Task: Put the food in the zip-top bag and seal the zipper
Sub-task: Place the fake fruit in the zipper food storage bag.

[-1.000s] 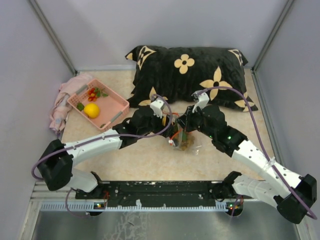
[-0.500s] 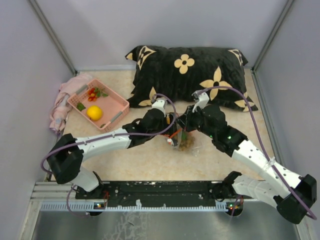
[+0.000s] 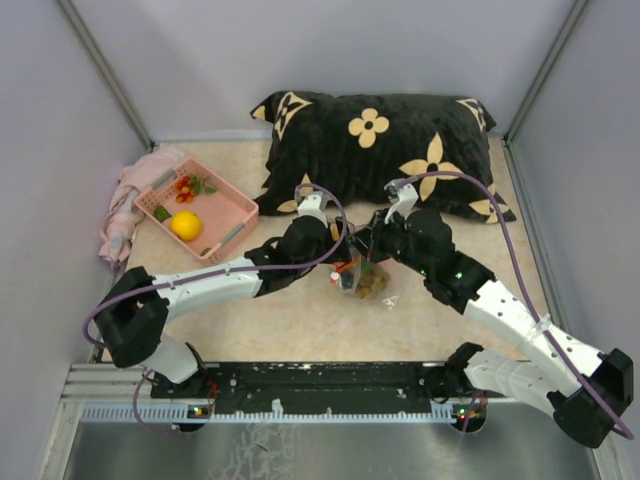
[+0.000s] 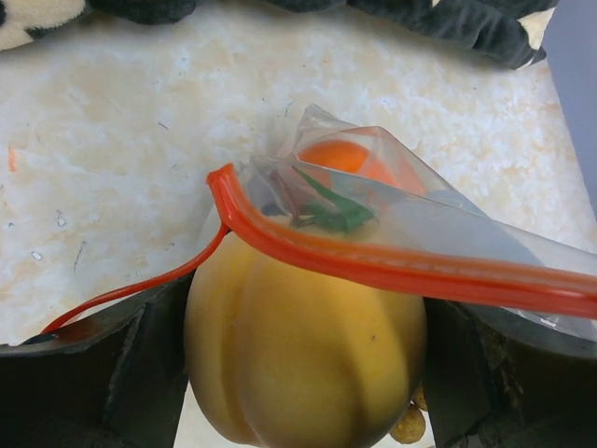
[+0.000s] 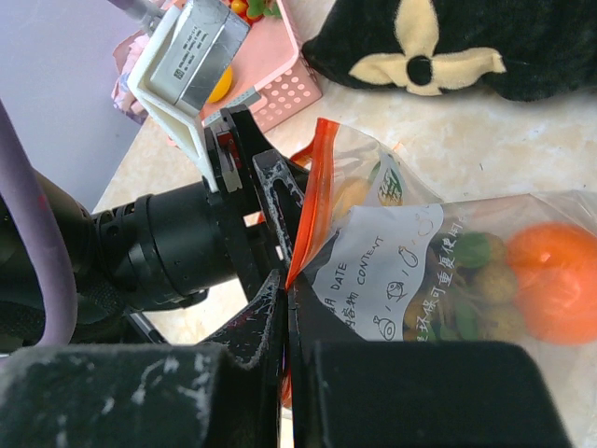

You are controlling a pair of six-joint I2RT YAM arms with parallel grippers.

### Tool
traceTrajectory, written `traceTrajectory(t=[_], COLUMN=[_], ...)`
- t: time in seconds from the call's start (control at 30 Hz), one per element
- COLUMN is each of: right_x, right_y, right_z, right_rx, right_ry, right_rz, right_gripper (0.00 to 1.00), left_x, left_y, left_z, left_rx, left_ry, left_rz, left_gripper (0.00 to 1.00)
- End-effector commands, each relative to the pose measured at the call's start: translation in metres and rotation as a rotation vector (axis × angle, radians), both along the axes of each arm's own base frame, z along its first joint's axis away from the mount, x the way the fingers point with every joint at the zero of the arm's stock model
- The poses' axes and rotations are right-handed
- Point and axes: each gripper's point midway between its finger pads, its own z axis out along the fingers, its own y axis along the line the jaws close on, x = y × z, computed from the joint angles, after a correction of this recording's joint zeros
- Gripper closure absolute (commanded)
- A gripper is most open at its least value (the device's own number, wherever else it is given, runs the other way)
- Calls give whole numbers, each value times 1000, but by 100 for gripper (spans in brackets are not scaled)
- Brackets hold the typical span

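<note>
Three grey walls enclose the beige tabletop and zip-top bag

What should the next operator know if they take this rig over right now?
Left gripper: opening around a yellow fruit, at the mouth of the zip-top bag, with the zipper lying across it.
Right gripper: shut on the bag's zipper edge.
Done: orange fruit, tan balls and green bits are in the bag.
Left: get the yellow fruit fully in and release it. A second yellow fruit and small red fruits sit in the pink basket. The zipper is open; seal it last.
</note>
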Motion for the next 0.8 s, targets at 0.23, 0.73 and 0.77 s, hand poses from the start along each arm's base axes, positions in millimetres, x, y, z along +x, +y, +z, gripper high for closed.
traceTrajectory(t=[0.23, 0.73, 0.77], right_x=[1, 5, 6], right_y=[3, -1, 0], right_z=[28, 21, 20], right_rx=[95, 86, 84], right_ry=[-75, -74, -73], right_rz=[-10, -41, -40], right_gripper=[100, 100, 100], left_x=[-9, -43, -46], left_y=[5, 44, 47], left_z=[32, 46, 46], left_rx=[-49, 65, 69], left_ry=[-22, 28, 35], left_rz=[-22, -80, -81], left_gripper=[1, 0, 0])
